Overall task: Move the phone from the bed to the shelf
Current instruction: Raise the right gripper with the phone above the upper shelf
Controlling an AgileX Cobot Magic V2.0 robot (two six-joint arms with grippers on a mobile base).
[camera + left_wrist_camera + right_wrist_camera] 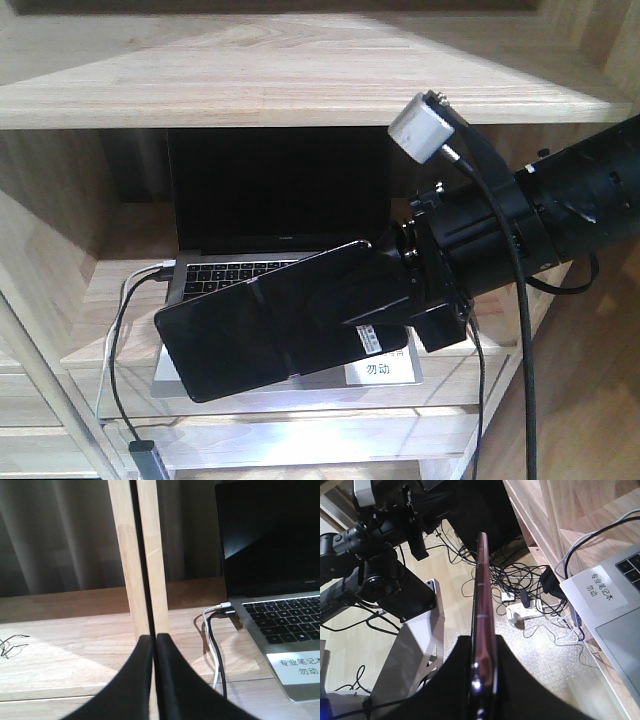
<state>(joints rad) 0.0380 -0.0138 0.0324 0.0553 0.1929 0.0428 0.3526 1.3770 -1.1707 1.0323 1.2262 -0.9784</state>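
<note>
The phone [265,335] is held in the right jaws, which are closed on its 3 o'clock end. The right arm [560,200] reaches in from 3 o'clock in the front view. The slab is tilted steeply with its glossy black face toward the front camera. Its 9 o'clock end sits lower in the picture, a crease runs across its middle, and a small white sticker [375,342] shows beside the jaws. It is in front of the shelf [300,70]. The open grey laptop [280,190] stands at 12 o'clock from it on the middle plank, its keyboard partly covered by the phone. The phone seems to hang just clear of the plank edge, though the front view does not settle this.

In the right wrist view the phone [482,600] shows edge-on (pinkish-gold rim uppermost), pinched between two black fingers [520,680]. The floor and a tangle of cables [530,595] lie beyond it. The laptop's white label [597,587] is at 3 o'clock.

The left jaws are pressed together with nothing between them. They point at two pale uprights [142,555] at 12 o'clock. The laptop [270,535] is at 2 o'clock, with white and black leads [215,645] running to its side.
</note>
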